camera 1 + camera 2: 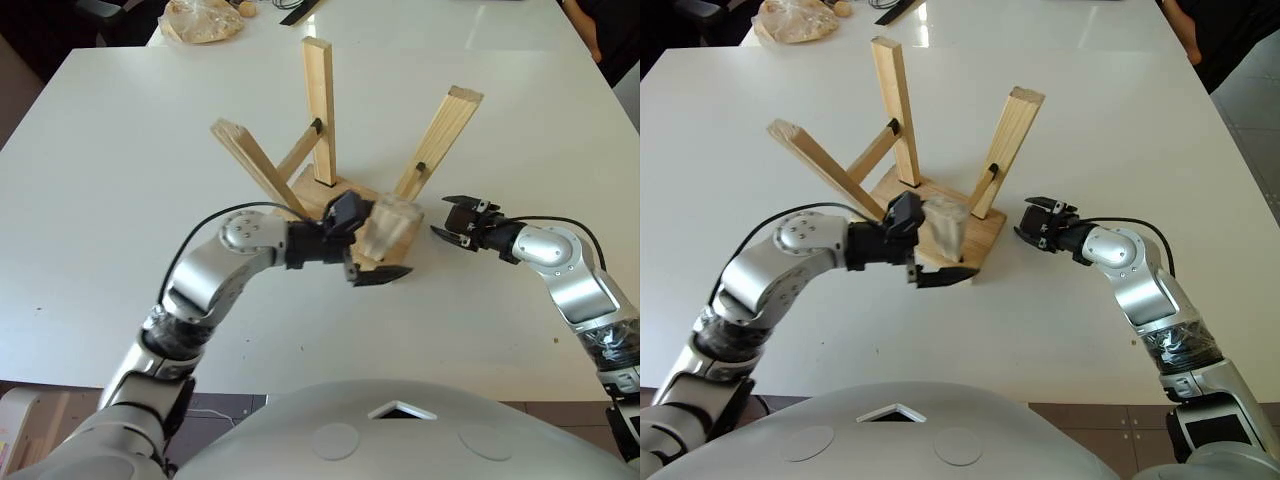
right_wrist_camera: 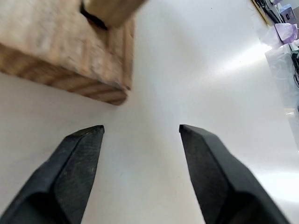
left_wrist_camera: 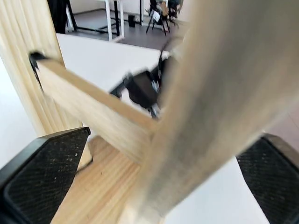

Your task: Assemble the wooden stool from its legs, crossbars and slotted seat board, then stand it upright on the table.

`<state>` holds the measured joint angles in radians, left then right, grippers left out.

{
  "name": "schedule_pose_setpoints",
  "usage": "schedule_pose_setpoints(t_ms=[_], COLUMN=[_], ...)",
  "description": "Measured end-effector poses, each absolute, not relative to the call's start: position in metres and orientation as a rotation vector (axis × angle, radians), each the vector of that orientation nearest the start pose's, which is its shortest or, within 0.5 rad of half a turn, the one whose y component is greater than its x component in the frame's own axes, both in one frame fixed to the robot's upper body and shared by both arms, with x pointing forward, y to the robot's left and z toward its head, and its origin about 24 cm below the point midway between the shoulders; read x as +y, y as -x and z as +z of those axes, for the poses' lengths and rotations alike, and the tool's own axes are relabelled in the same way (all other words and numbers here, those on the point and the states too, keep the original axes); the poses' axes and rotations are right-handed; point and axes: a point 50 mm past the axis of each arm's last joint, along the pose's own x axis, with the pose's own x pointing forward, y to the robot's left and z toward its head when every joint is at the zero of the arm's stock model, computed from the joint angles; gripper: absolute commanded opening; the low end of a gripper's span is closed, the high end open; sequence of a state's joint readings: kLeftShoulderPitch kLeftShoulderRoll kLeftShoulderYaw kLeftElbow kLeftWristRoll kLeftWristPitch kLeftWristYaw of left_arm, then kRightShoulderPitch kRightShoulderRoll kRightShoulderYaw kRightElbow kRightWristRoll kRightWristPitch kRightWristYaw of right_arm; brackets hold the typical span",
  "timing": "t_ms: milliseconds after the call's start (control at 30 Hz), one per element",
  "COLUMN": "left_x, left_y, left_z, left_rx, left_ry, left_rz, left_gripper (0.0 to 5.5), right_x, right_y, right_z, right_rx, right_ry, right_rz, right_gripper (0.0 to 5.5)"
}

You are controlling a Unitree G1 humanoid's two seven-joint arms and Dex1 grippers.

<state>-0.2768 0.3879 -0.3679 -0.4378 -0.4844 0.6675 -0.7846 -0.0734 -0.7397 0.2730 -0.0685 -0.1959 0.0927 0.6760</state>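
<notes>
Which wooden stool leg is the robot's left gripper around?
The pale wooden leg nearest the robot, at the seat board's front corner. The left gripper straddles it; the other three legs stand farther back, untouched.

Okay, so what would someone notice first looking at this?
An upside-down wooden stool stands mid-table, its seat board flat on the top and three legs pointing up. The left claw straddles a fourth leg at the board's near edge. The right claw sits open just off the board's right corner.
</notes>
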Motion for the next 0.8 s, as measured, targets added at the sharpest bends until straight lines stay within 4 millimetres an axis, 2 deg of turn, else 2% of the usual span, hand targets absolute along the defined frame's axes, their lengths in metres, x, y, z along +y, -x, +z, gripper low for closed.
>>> schedule_pose_setpoints(t_ms=[67,133,200,300,433,500,567,600,700,800], left_x=[0.074,0.106,0.14,0.171,0.207,0.229,0.25,0.257,0.281,0.286], left_y=[-0.222,-0.219,-0.204,-0.185,-0.149,-0.144,-0.152,-0.16,-0.2,-0.223], left_z=[0.127,0.123,0.118,0.109,0.081,0.07,0.062,0.06,0.053,0.055], left_rx=[0.17,0.22,0.292,0.376,0.504,0.556,0.565,0.561,0.478,0.381], left_ry=[-0.033,-0.072,-0.096,-0.119,-0.079,-0.055,-0.061,-0.076,-0.146,-0.25], left_rz=[-1.375,-1.314,-1.285,-1.266,-1.195,-1.101,-0.989,-0.933,-0.677,-0.579], left_gripper=[5.39,5.39,5.39,5.39,5.39,5.39,5.13,4.94,4.44,4.11], right_x=[-0.201,-0.206,-0.218,-0.229,-0.233,-0.229,-0.225,-0.224,-0.222,-0.219], right_y=[-0.242,-0.241,-0.236,-0.226,-0.206,-0.194,-0.186,-0.185,-0.186,-0.187], right_z=[0.053,0.053,0.054,0.055,0.052,0.051,0.05,0.05,0.05,0.05], right_rx=[0.343,0.351,0.376,0.398,0.422,0.431,0.441,0.441,0.441,0.443], right_ry=[0.897,0.89,0.892,0.889,0.826,0.778,0.742,0.738,0.737,0.732], right_rz=[0.866,0.855,0.821,0.79,0.769,0.779,0.803,0.809,0.824,0.853], right_gripper=[3.0,3.0,3.0,3.0,3.0,3.0,3.0,2.8,2.37,1.88])
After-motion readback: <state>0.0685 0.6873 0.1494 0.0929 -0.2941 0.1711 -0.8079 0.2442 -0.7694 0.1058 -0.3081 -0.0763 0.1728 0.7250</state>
